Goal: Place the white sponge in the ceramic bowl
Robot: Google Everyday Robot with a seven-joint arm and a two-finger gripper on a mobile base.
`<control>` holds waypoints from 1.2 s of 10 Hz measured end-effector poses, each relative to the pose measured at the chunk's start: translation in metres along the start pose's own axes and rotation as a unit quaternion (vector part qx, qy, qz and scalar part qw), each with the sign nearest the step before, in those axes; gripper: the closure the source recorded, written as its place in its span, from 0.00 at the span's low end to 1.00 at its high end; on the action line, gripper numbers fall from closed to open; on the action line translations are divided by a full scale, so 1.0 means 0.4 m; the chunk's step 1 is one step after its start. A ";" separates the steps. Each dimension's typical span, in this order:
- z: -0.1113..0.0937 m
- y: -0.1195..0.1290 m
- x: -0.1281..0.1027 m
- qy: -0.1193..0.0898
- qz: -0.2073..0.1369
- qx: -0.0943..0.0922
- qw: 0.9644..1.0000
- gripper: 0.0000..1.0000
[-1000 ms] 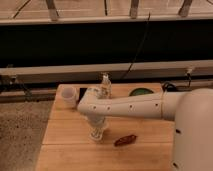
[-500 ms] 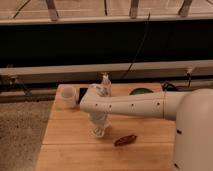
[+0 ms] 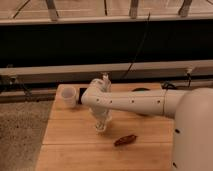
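Note:
My gripper (image 3: 101, 124) points down at the wooden table (image 3: 75, 150), left of its middle, at the end of my white arm (image 3: 135, 102), which reaches in from the right. A pale shape sits right at the gripper's tip; I cannot tell whether it is the white sponge, and no sponge shows anywhere else. The ceramic bowl (image 3: 142, 90) is mostly hidden behind my arm at the back right; only a dark sliver of its rim shows.
A white mug (image 3: 67, 95) stands at the table's back left corner. A small white bottle (image 3: 105, 78) stands at the back edge behind my arm. A brown elongated object (image 3: 125, 140) lies in front and to the right of the gripper. A dark wall runs behind the table.
The gripper has stayed over nearly the same spot, shifting only slightly. The objects on the table have not moved.

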 end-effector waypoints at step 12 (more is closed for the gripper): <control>-0.066 0.073 0.171 0.009 0.039 0.012 0.999 1.00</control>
